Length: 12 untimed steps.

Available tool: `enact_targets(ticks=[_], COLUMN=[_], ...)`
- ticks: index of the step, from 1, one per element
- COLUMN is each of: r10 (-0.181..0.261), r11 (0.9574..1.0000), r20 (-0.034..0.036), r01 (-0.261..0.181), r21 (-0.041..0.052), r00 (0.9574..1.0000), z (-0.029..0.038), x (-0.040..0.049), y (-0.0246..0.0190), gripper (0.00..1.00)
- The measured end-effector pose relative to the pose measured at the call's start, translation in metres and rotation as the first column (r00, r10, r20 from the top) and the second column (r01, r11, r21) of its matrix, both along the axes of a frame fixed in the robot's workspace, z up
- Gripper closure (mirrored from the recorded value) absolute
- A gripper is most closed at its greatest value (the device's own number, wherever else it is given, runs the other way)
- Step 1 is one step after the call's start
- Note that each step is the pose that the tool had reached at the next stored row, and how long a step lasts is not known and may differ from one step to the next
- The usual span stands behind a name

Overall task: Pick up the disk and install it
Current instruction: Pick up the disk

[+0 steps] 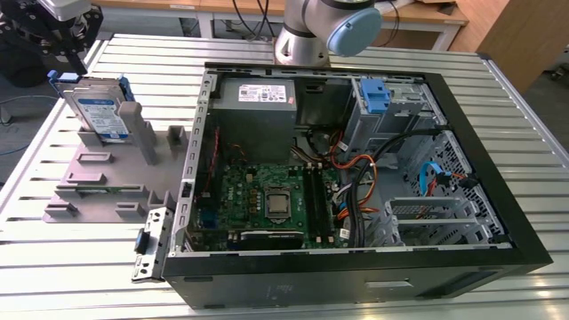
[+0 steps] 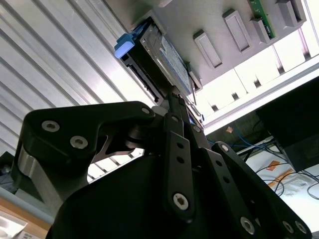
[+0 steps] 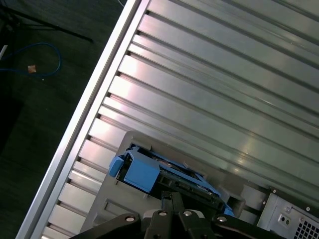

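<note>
At the upper left of the exterior view, the gripper hangs just above the disk. The disk stands upright on its edge in a slot of the grey fixture, outside the computer. In both wrist views the jaws look drawn together, with nothing seen between them, and their tips are close to the disk's top edge.

I judge the disk stiff and dense, so heavy for its size. Its metal faces are likely smooth and slippery, and it would take a knock or a drop badly. The blue plastic carrier around it should give a little and offer more friction. The best hold looks to be across the two flat faces near the middle of the exposed top edge, so the weight hangs straight down and does not swing. Further right lies the open computer case on the slatted table, with a drive bay and blue latch at its upper right.
</note>
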State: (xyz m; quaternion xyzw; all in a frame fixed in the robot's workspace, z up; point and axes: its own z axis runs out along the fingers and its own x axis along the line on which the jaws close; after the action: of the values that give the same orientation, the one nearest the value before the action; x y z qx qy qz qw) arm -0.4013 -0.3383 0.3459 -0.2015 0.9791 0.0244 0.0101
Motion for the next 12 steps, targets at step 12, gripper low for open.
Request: enact_targets(ticks=[12], r10=[0.063], r11=[0.998], r20=[0.0001], r01=[-0.063], r21=[0.0], r00=[0.998], z=[0.0], x=[0.0], y=[0.0], gripper=[0.89])
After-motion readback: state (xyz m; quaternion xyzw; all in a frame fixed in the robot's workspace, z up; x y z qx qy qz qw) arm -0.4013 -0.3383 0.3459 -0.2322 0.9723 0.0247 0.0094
